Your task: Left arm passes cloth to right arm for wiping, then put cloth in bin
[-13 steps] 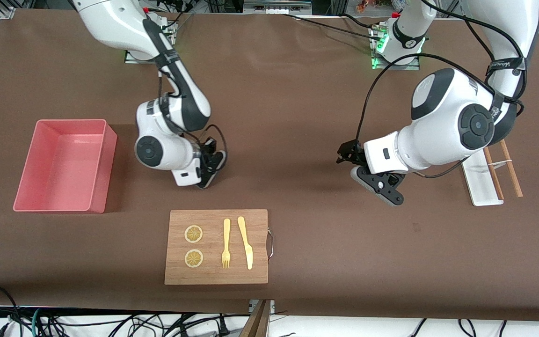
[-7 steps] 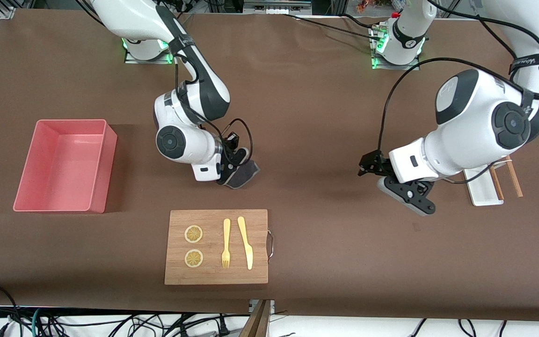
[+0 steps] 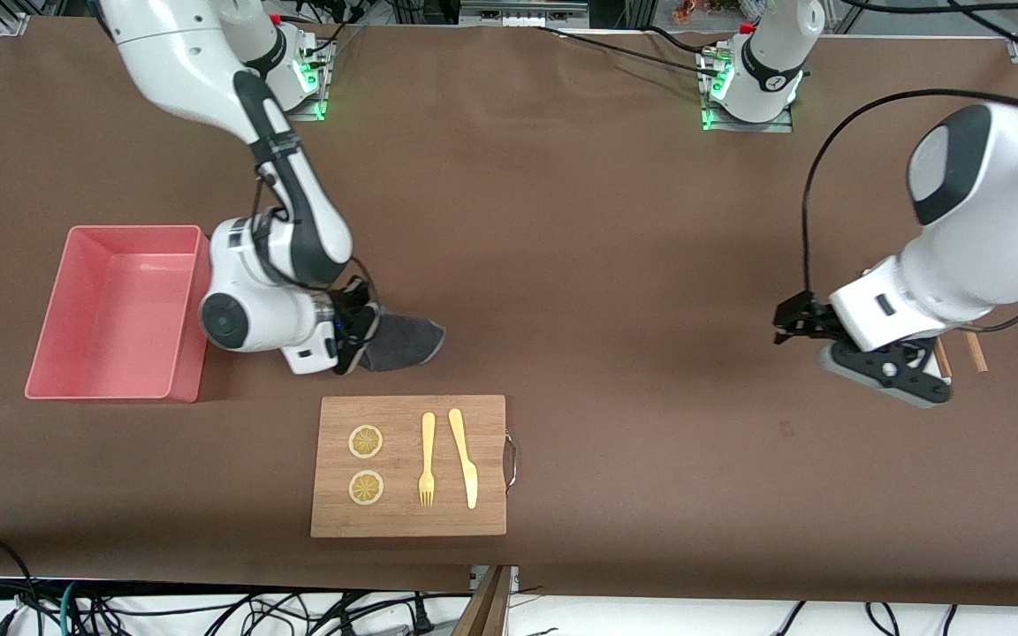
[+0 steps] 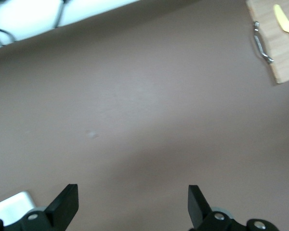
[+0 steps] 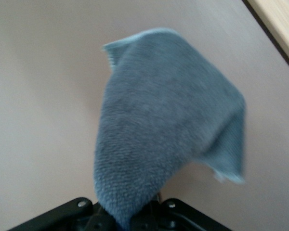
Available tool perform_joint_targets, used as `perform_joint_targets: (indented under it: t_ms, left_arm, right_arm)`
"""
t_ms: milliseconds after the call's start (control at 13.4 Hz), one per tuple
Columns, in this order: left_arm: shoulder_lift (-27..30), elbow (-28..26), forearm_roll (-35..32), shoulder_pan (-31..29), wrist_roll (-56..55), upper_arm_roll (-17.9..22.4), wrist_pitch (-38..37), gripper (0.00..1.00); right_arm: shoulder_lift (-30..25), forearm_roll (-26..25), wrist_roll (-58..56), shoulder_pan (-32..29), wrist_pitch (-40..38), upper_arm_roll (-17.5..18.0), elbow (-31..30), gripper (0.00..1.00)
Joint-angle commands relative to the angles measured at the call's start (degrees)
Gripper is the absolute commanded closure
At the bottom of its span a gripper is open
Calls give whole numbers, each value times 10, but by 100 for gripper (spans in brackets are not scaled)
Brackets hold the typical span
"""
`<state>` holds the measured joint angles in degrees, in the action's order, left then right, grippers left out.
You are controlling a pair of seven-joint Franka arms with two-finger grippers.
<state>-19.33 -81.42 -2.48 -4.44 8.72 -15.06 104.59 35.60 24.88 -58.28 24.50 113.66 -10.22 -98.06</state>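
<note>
The right end effector (image 3: 357, 346) has carried the cloth (image 3: 403, 343) toward the bin (image 3: 195, 305).

grey cloth (image 3: 403, 343), pink bin (image 3: 76, 384)

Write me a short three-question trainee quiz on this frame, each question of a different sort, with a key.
1. True or false: the right end effector is shut on the cloth.
2. Multiple choice: the bin holds A) the cloth, B) the fork, C) nothing visible.
3. Short answer: which items lie on the wooden board?

Key
1. True. The right wrist view shows the grey fabric pinched at its fingers, hanging over the table.
2. C. Its pink floor is bare.
3. Two lemon slices, a fork and a knife. The left end effector is moving, open, near the white tray at its own end of the table.
</note>
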Motion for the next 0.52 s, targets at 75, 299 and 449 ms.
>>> perform_joint_targets:
  t_ms: [75, 299, 449]
  left_arm:
    - [143, -117, -6, 33, -115, 42, -18, 0]
    - [205, -177, -4, 65, -167, 81, -24, 0]
    - [200, -165, 18, 62, -161, 82, -49, 0]
  right_arm:
    - [-8, -35, -119, -32, -5, -32, -13, 100]
    - [-14, -65, -190, -59, -6, -49, -13, 100]
    - [-25, -91, -220, -72, -28, -60, -10, 100]
